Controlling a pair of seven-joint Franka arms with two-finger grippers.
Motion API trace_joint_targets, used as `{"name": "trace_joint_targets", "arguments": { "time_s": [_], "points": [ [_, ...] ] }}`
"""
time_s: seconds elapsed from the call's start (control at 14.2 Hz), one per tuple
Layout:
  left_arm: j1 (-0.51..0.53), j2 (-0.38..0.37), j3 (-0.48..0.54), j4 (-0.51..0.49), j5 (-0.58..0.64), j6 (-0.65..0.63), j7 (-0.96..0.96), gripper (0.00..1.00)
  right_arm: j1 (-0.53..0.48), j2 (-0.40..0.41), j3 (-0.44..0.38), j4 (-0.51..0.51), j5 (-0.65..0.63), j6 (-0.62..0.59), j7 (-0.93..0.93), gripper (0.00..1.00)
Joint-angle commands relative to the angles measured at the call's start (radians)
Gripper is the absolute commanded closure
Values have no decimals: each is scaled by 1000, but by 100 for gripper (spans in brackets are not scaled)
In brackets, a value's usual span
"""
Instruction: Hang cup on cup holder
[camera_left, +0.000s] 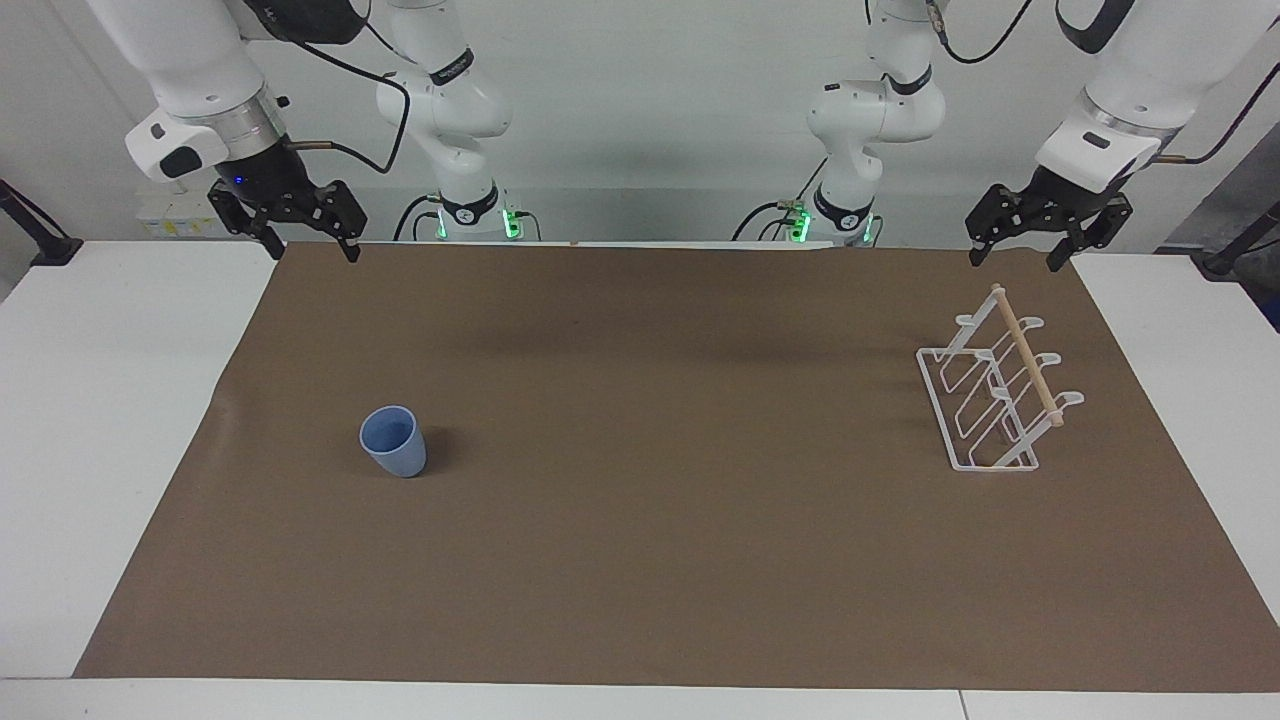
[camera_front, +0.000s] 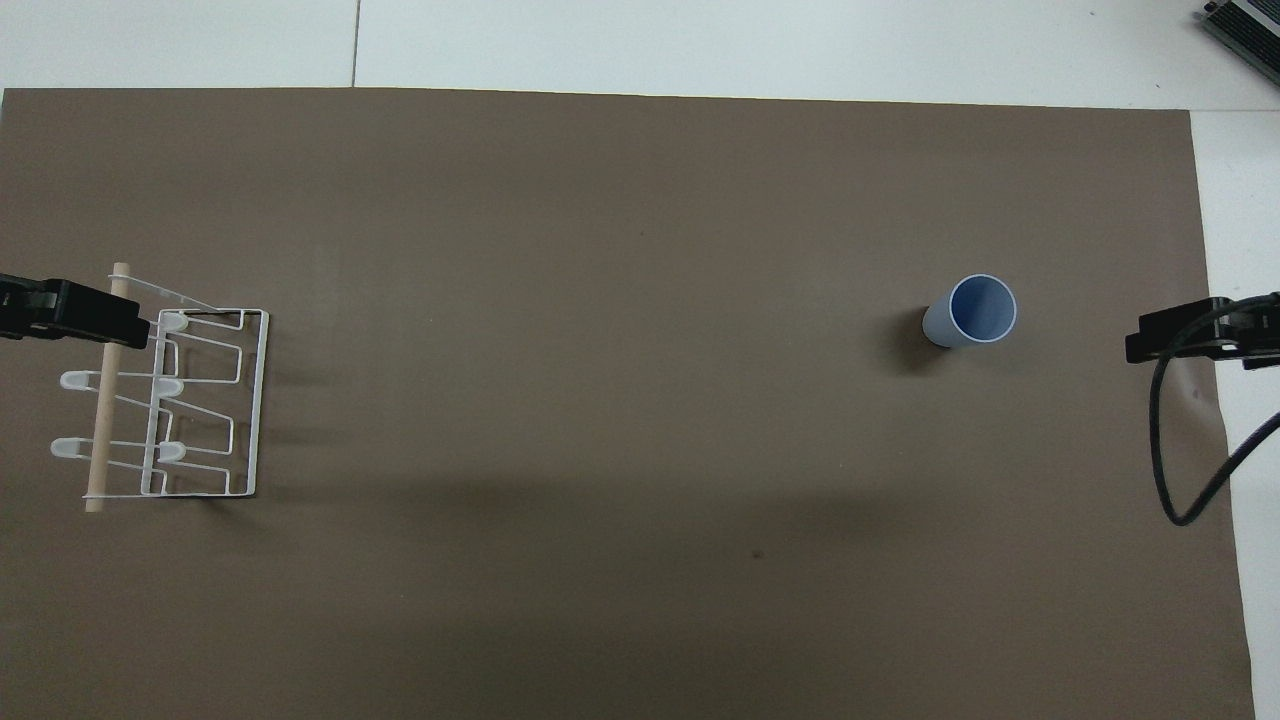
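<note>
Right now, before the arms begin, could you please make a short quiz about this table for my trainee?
1. True or false: the cup stands upright on the brown mat.
2. Toward which arm's end of the table is the cup holder?
3. What does the cup holder carry at this moment? A) one cup B) nothing C) two cups

Key:
1. True; its opening faces up.
2. The left arm's end; the left gripper hangs near it, and the right gripper waits at the other end.
3. B.
</note>
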Motion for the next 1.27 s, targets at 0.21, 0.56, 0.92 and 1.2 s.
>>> {"name": "trace_joint_targets", "arguments": {
  "time_s": [0.21,0.56,0.92,1.2],
  "points": [
    [6,-10,-5,-6,18,1,11,0,-4,-24,8,-30,21,34,2,0],
    [6,-10,-5,-6,18,1,1,0,-4,-24,8,-30,21,35,1,0],
    [6,-10,-5,-8,20,-1,1,0,-4,-24,8,-30,21,35,1,0],
    [6,-10,-5,-6,18,-1,4,0,-4,-24,8,-30,21,35,1,0]
  ]
}}
